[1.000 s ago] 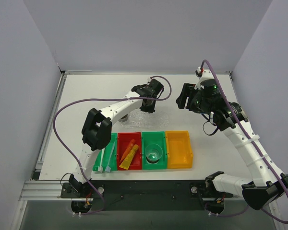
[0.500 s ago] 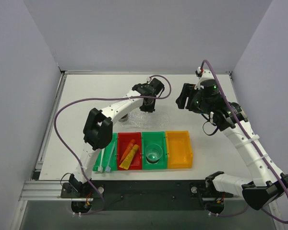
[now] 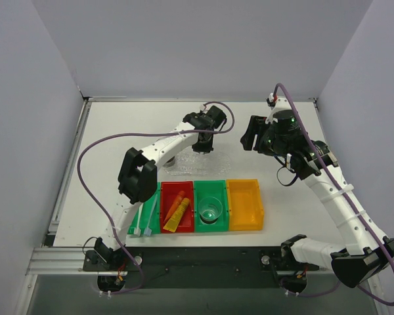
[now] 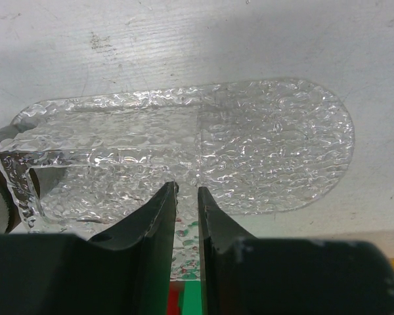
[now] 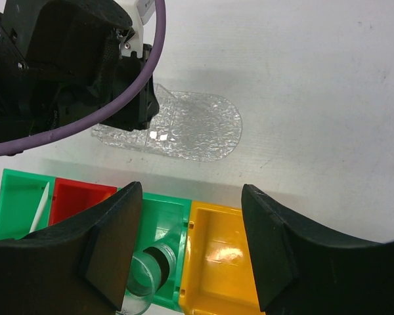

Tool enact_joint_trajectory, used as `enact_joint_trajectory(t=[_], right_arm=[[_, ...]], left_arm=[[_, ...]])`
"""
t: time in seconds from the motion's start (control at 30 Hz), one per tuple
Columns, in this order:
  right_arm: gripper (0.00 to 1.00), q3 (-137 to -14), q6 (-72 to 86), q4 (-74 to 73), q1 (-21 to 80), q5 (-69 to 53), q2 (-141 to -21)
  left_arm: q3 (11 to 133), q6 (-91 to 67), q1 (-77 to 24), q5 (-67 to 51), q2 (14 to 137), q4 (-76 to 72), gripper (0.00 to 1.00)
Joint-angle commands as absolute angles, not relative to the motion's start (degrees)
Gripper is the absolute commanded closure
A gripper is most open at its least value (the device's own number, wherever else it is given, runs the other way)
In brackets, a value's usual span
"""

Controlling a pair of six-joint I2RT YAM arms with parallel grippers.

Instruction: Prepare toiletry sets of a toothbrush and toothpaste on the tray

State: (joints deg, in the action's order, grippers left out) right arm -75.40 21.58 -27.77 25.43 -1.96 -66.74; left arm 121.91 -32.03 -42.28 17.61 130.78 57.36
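Observation:
The clear bumpy pouch (image 3: 213,156) lies on the table behind the bins; it also shows in the left wrist view (image 4: 262,144) and the right wrist view (image 5: 197,125). My left gripper (image 3: 204,147) (image 4: 186,189) is shut on the lip of the pouch's opening. A white toothbrush (image 3: 138,218) and a pale blue one (image 3: 149,211) lie in the left green bin (image 3: 132,226). An orange tube (image 3: 175,203) and a yellow-orange tube (image 3: 178,217) lie in the red bin (image 3: 169,189). My right gripper (image 3: 251,136) (image 5: 192,190) is open and empty, hovering right of the pouch.
A clear cup (image 3: 210,209) (image 5: 144,275) lies in the second green bin (image 3: 210,187). The orange bin (image 3: 245,205) (image 5: 223,256) holds nothing. The four bins stand in a row near the front. Grey walls close in both sides.
My left gripper has not moved, still on the pouch's lip. The right arm has barely moved.

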Motion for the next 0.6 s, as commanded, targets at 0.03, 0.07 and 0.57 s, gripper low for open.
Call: enact_joint_trajectory(t=[0.03,0.07,0.57], right_arm=[[0.43,-74.62,21.45,-27.60,24.96,-1.32,-65.30],[0.43,-74.53,21.45,-27.60,24.96,-1.23,-65.30],[0.43,-74.36,21.18,-27.60,24.96,-0.70,-64.95]], left_arm=[[124.98,-34.45,-42.45,19.69,131.66,59.50,0.86],[124.98,-34.80,-42.45,19.77,131.66,59.50,0.86],[128.32,-35.77,-42.45,19.60,133.33,61.44,0.72]])
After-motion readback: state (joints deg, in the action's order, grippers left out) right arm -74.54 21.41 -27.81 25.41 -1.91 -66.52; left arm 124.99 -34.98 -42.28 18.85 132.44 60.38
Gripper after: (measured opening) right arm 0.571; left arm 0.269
